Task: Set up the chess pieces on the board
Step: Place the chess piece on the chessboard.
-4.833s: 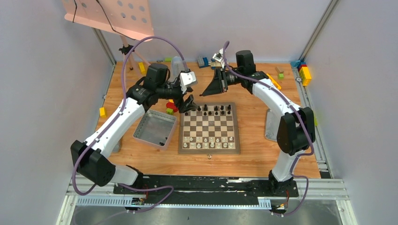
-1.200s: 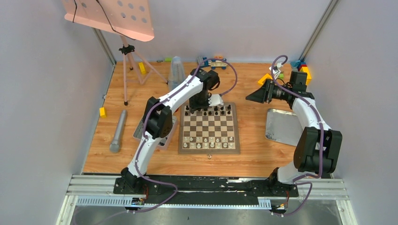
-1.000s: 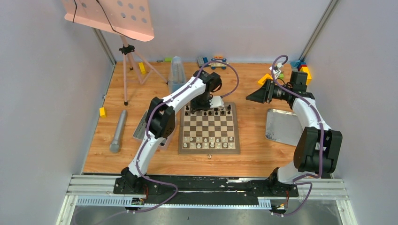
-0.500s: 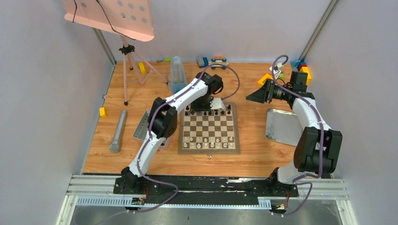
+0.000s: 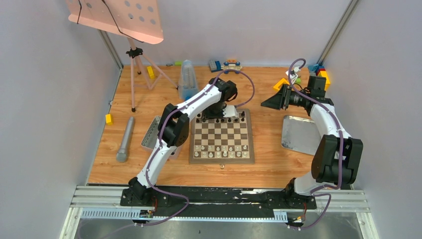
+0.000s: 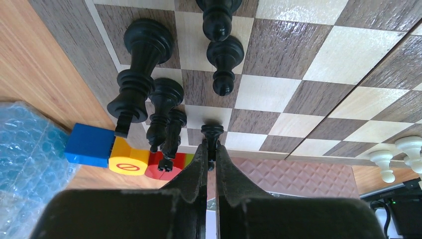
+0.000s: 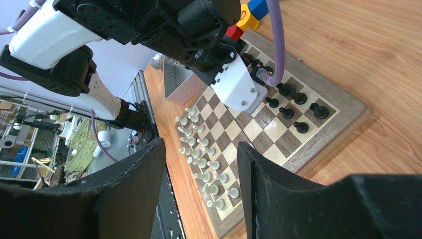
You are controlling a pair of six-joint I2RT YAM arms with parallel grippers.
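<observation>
The board (image 5: 222, 158) lies mid-table with white chess pieces (image 5: 221, 151) on its two near rows and black chess pieces (image 5: 234, 118) along the far rows. My left gripper (image 5: 218, 112) reaches down over the far left part of the board. In the left wrist view its fingertips (image 6: 209, 149) are closed together right by a black pawn (image 6: 212, 130), which stands on a square beside other black pieces (image 6: 144, 55). My right gripper (image 5: 268, 102) hovers right of the board's far corner. It is open and empty (image 7: 200, 147) and faces the board (image 7: 343, 117).
A grey mesh tray (image 5: 149, 135) sits left of the board and a flat metal tray (image 5: 296, 133) to its right. A microphone (image 5: 125, 139), a tripod stand (image 5: 133, 55), a clear bag (image 5: 187, 79) and coloured blocks (image 5: 322, 77) ring the table; more blocks (image 6: 89, 145) lie by the board's edge.
My left arm has come down at the board's far edge. The right arm has moved to the right and opened its gripper.
</observation>
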